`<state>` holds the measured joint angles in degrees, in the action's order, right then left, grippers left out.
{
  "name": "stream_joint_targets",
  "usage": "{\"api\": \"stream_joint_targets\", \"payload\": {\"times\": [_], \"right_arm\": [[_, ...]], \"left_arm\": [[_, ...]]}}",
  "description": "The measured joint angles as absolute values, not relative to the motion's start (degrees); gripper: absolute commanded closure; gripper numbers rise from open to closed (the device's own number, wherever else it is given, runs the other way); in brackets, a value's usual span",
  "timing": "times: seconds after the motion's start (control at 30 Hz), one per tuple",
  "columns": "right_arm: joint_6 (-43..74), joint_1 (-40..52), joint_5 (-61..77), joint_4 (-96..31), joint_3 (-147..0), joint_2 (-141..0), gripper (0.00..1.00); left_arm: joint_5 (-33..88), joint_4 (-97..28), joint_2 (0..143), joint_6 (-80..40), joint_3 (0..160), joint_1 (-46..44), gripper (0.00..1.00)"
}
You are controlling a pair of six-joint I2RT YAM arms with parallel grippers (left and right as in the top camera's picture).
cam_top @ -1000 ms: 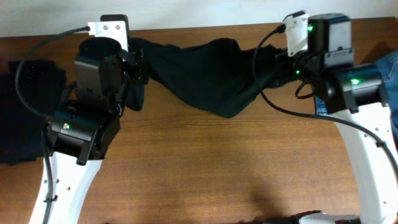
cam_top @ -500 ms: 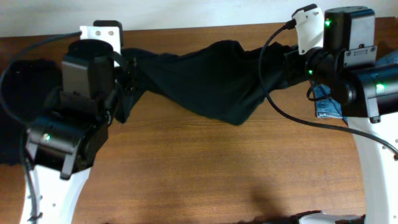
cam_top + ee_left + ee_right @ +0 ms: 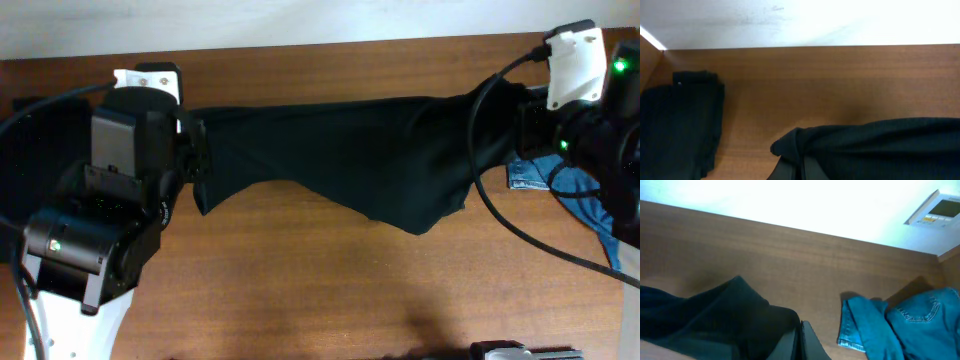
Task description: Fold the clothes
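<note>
A plain black garment (image 3: 350, 150) hangs stretched in a wide band across the back of the table. My left gripper (image 3: 197, 150) is shut on its left end, and my right gripper (image 3: 512, 108) is shut on its right end. In the left wrist view the left gripper (image 3: 799, 172) pinches a bunched corner of the garment (image 3: 880, 145), which runs off to the right. In the right wrist view the right gripper (image 3: 801, 342) is shut on the garment (image 3: 725, 320), which falls away to the left. The lower middle of the cloth sags toward the table.
A pile of black cloth (image 3: 30, 160) lies at the table's left edge, also seen as a dark pile (image 3: 680, 125) in the left wrist view. Blue jeans (image 3: 530, 178) lie at the right edge, (image 3: 900, 325) beside my right gripper. A white wall borders the back.
Both arms have moved apart, the left one leftward and the right one rightward. The black garment has gone from a bunched mass to a long stretched band.
</note>
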<state>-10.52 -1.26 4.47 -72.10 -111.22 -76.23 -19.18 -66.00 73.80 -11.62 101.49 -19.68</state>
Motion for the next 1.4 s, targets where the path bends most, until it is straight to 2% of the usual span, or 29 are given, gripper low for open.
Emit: {"api": "stream_joint_targets", "payload": {"times": [0.77,1.03,1.4], "right_arm": [[-11.2,-1.5,7.1,-85.3,-111.2,-78.7,0.96],[-11.0,-1.5,8.3,-89.4,-111.2,-78.7,0.96],[-10.7,-1.5,8.7,-90.7,-111.3,-78.6,0.96]], "left_arm": [[-13.6,-79.5,76.4,-22.6,101.5,-19.5,0.99],[-7.9,-80.0,72.6,-24.0,101.5,-19.5,0.99],[-6.6,-79.7,68.4,-24.7,101.5,-19.4,0.99]]}}
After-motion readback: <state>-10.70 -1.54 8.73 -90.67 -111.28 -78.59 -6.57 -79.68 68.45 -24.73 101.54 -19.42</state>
